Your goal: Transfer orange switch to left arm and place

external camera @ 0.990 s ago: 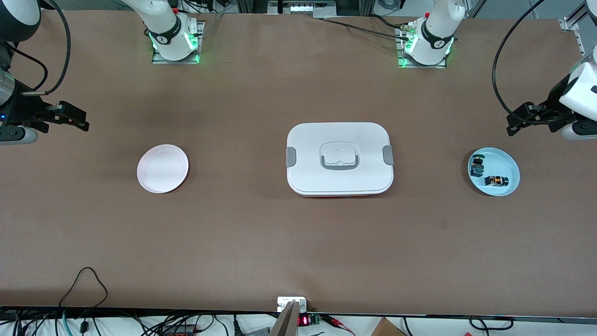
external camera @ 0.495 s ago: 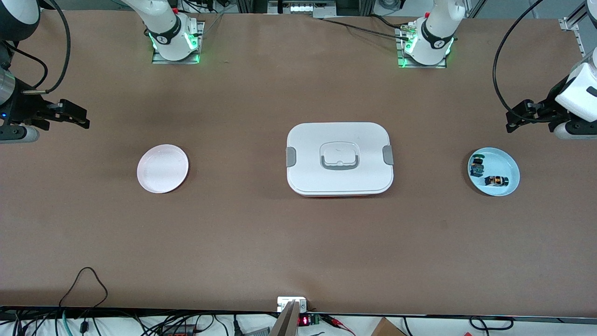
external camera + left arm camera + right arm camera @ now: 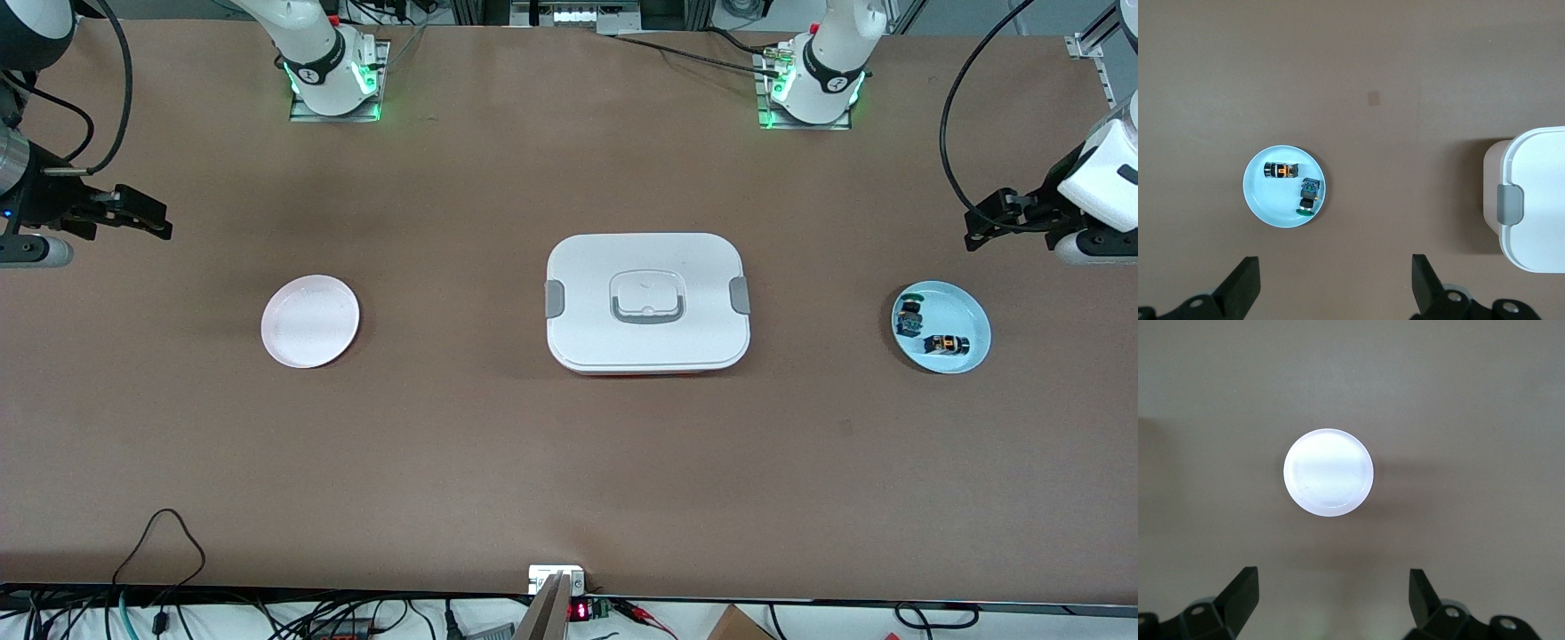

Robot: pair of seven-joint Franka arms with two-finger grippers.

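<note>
The orange switch (image 3: 946,344) lies on its side in a light blue plate (image 3: 971,311) toward the left arm's end of the table. It also shows in the left wrist view (image 3: 1282,171). My left gripper (image 3: 976,234) hangs open and empty over bare table beside that plate; its jaws stand wide apart in the left wrist view (image 3: 1335,283). My right gripper (image 3: 158,222) is open and empty over bare table at the right arm's end, apart from a pale pink plate (image 3: 310,320). The white box (image 3: 647,302) sits mid-table between the two plates.
A small dark part with a green cap and blue body (image 3: 909,317) lies in the blue plate beside the switch. The pink plate (image 3: 1329,481) holds nothing. The box's edge and grey clip (image 3: 1510,203) show in the left wrist view. Cables hang at the table's front edge.
Neither gripper has noticeably moved. The switch, plates and box have not moved.
</note>
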